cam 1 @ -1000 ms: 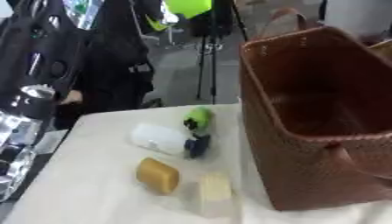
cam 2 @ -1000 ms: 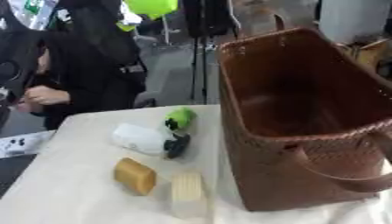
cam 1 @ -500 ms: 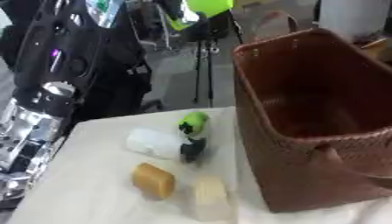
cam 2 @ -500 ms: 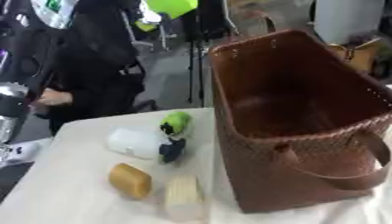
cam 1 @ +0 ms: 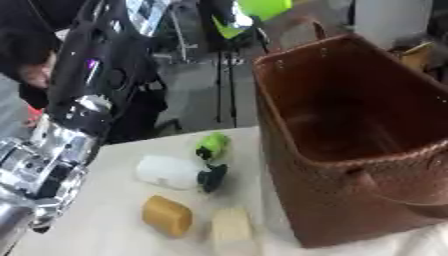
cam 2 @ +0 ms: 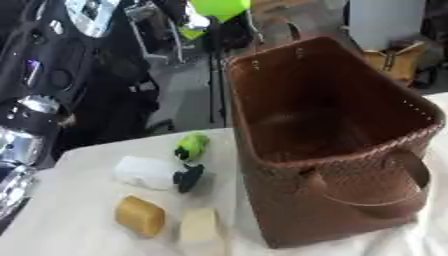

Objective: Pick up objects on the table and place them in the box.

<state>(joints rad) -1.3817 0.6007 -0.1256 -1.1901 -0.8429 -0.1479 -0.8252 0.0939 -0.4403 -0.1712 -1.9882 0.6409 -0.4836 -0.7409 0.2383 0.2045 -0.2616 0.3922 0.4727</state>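
A brown woven basket (cam 2: 262, 125) with loop handles stands open on the right of the white-covered table (cam 1: 105, 240). Left of it lie a small green object (cam 1: 213, 145), a white bottle (cam 1: 168, 172) with a black cap, a tan brown block (cam 1: 166, 215) and a pale yellow block (cam 1: 232, 231). My left arm (cam 1: 83, 107), black with silver joints, rises blurred along the left edge, well above and left of the objects. I cannot make out its hand. My right hand does not show.
Beyond the table's far edge are a person in black, stands with thin legs and a bright green thing (cam 2: 219, 9). The basket's near handle (cam 2: 385, 200) hangs over its front wall.
The camera has shifted and tilted. My left arm has moved and now fills more of the left side. The objects and the basket keep their places on the table.
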